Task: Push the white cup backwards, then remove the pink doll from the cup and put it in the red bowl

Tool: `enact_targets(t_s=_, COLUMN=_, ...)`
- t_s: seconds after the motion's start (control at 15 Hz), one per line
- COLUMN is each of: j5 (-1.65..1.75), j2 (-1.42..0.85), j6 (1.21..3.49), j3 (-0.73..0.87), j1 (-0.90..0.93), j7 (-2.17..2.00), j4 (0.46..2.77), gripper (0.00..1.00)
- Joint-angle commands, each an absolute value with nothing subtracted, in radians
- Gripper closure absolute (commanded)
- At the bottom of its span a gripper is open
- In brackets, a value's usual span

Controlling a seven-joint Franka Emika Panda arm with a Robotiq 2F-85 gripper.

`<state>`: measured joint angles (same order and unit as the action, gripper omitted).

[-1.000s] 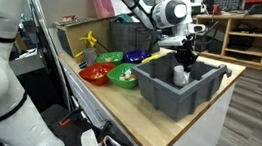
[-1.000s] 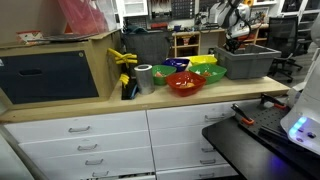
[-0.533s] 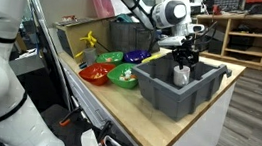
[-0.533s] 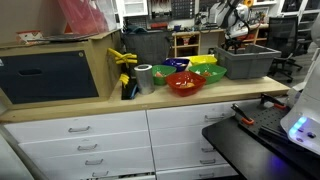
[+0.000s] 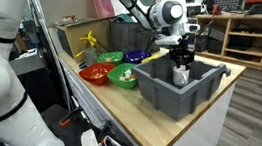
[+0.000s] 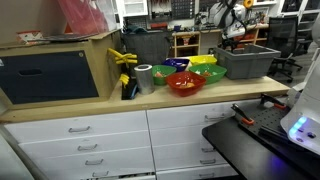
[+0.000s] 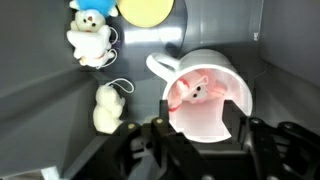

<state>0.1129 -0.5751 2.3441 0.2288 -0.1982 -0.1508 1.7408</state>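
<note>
White cup [image 7: 205, 100]: smooth, glossy cylinder with a loop handle, upright on the floor of the grey plastic bin [image 7: 40, 110].
Pink doll [image 7: 192, 92]: soft and pale, lying inside the cup.
Gripper [image 7: 200, 152]: dark fingers spread apart over the cup's near rim.
Red bowl [image 5: 95, 74]: shallow and round, on the counter outside the bin.
Bin neighbours: white plush figure [image 7: 88, 35], cream plush figure [image 7: 107, 108], blue-clothed figure, yellow disc [image 7: 147, 10].

white cup [image 7: 205, 95]: glossy, smooth | pink doll [image 7: 192, 92]: seemingly plush | bin [image 7: 60, 110]: matt plastic

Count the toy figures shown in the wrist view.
4: the pink doll inside the white cup, a cream figure beside it, a white figure above that, a blue-clothed one at the top edge. More may be hidden.
</note>
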Motion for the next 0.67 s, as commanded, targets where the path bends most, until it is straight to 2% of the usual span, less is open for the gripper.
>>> enact_targets(t_s=0.0, j5=0.101, j2=-0.572, j6=2.321, j3=0.228, j1=-0.192, j7=-0.168, j4=1.727, gripper=0.71)
enact_targets(t_s=0.27, j5=0.097, j2=-0.569, j6=2.312, j3=0.227, j1=-0.194, j7=-0.166, j4=1.721, gripper=0.99)
enact_targets(t_s=0.6, j5=0.097, j2=-0.566, j6=2.303, j3=0.227, j1=-0.195, j7=-0.162, j4=1.721, gripper=1.00)
